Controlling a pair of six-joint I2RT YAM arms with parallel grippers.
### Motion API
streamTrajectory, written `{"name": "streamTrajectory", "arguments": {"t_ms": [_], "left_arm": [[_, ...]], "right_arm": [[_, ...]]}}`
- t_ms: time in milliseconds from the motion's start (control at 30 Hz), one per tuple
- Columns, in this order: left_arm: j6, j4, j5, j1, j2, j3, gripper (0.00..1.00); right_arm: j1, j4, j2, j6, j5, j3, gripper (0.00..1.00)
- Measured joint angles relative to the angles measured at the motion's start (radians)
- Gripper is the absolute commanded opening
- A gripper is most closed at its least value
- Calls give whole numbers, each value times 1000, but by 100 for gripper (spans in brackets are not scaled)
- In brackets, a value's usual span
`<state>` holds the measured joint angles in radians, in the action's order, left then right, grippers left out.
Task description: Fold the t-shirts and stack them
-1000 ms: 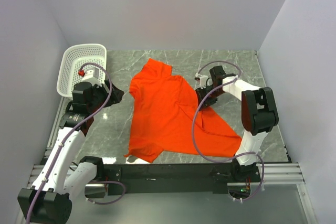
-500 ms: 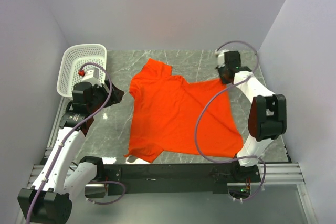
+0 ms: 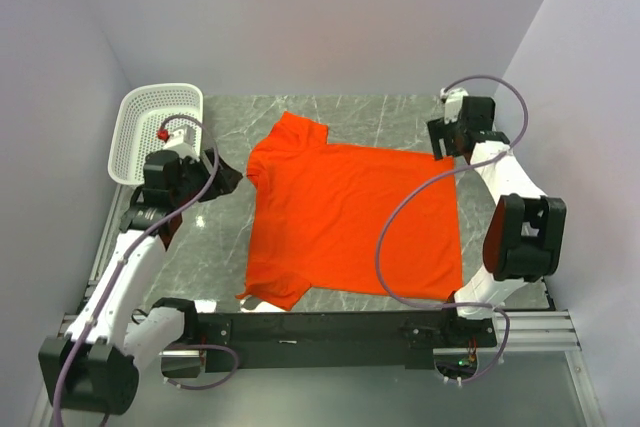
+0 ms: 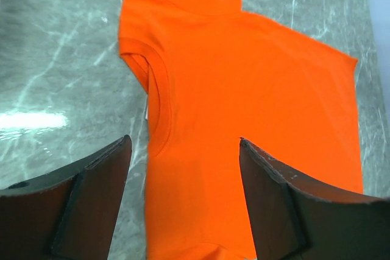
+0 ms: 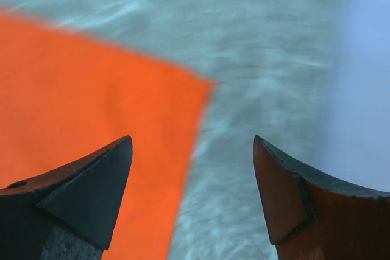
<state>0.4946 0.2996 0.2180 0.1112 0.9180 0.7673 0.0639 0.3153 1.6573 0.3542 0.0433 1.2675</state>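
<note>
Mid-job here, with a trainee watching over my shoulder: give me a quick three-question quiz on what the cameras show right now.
1. True or false: the right gripper is clamped on the t-shirt.
2. Where is the white basket? A) far-left corner of the table B) far-right corner C) on top of the shirt
3. How many shirts lie on the table?
Key: 1 false, its jaws stand open over the shirt's corner; 2 A; 3 one, spread out.
</note>
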Motion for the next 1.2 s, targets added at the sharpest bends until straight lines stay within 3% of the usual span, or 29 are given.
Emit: {"name": "streamTrajectory", "arguments": {"t_ms": [100, 200, 333, 533, 600, 833, 1033, 1200], "left_arm": [[12, -28, 47, -11, 116, 12, 75], [21, -26, 95, -14, 330, 97, 72], [11, -14, 134, -14, 671, 360, 69], [-75, -18, 194, -16, 1130, 844, 67], [-114, -16, 232, -16, 1252, 961, 71], [-163, -13, 354, -14, 1447, 1085, 72], [-161, 34, 385, -10, 1585, 1317, 61], [-170, 62, 407, -7, 1613, 1339, 46]], "right_arm": [[4, 76, -43, 51, -272, -57, 80], [-3, 151, -58, 82, -521, -112, 77], [-7, 240, -51, 90, -704, -119, 75], [-2, 265, -49, 89, -763, -118, 75], [7, 271, -47, 89, -771, -116, 75], [45, 294, -18, 89, -800, -75, 75], [59, 303, -13, 86, -840, -69, 75], [66, 312, -10, 87, -851, -68, 75]]}}
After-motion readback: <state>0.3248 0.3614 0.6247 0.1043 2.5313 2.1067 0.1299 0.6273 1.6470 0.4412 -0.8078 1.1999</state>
